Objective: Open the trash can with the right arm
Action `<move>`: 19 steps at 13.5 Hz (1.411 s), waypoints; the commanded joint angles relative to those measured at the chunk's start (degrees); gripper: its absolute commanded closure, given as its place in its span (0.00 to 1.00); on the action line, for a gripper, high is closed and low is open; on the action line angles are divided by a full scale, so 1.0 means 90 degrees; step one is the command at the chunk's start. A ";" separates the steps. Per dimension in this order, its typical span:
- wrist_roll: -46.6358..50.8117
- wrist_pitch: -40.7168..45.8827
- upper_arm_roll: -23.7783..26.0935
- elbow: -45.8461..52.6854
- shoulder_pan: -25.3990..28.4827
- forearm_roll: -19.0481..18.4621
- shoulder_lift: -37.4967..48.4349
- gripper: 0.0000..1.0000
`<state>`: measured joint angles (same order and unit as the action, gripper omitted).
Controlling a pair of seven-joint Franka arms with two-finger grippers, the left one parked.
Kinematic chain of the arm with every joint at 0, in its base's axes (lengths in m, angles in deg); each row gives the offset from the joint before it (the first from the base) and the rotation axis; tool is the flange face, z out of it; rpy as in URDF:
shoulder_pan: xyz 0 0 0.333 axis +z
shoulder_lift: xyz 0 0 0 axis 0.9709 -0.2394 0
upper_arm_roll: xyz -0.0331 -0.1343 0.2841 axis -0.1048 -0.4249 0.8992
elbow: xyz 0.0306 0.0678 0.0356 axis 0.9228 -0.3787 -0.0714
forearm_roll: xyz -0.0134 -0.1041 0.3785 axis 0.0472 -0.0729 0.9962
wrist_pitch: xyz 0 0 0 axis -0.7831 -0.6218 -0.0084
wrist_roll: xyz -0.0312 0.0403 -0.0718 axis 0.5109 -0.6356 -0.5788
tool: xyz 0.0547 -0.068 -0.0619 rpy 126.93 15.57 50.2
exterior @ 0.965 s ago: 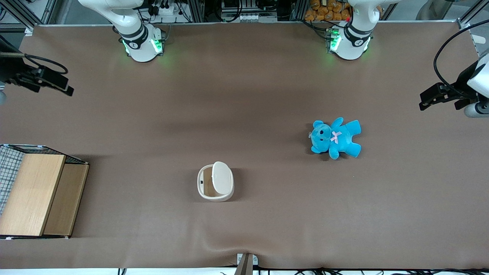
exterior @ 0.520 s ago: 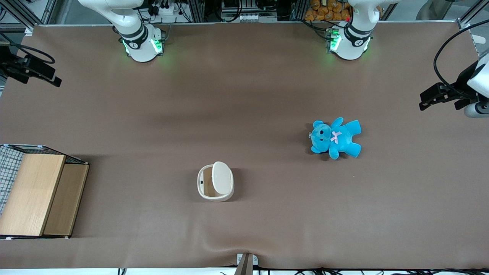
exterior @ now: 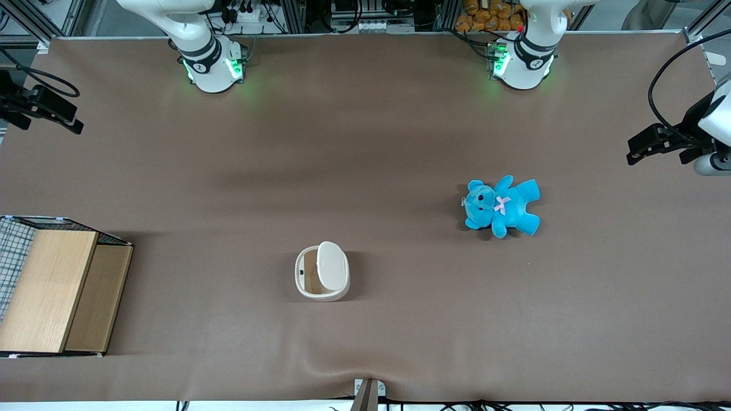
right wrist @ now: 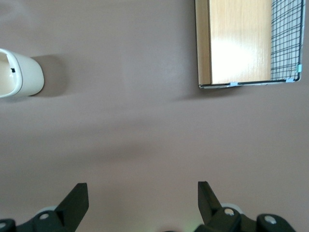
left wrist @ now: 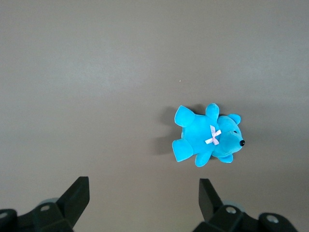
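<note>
- Right, your trash can [exterior: 321, 271] sits on the brown table [exterior: 365, 142], roughly mid-table and toward the front camera's edge, its lid [exterior: 332, 265] tipped up so the tan inside shows along one side.
- Your right arm's gripper [exterior: 40, 105] hangs high at the working arm's end of the table, well apart from the can and touching nothing.
- From the right wrist view, your gripper [right wrist: 140, 203] has its two black fingers [right wrist: 77, 198] spread wide, with only bare table between them.
- That same view catches the can's cream wall [right wrist: 24, 75] and a slice of its open mouth, clear of the fingers.
- You've got the wooden-topped wire crate [exterior: 54, 288] at the working arm's end, nearer the front camera than the gripper; the wrist camera shows its wood panel and wire grid [right wrist: 248, 43].
- Over toward the parked arm's end, a blue teddy [exterior: 501, 206] lies flat on the table, pink bow on its chest, farther from the front camera than the can and well apart from it.
</note>
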<state>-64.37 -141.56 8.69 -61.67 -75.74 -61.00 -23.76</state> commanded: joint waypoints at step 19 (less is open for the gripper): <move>-0.0324 -0.0159 -0.0352 -0.0174 0.0023 -0.0056 -0.0058 0.00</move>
<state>-66.56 -142.48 5.65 -62.54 -75.76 -61.08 -24.51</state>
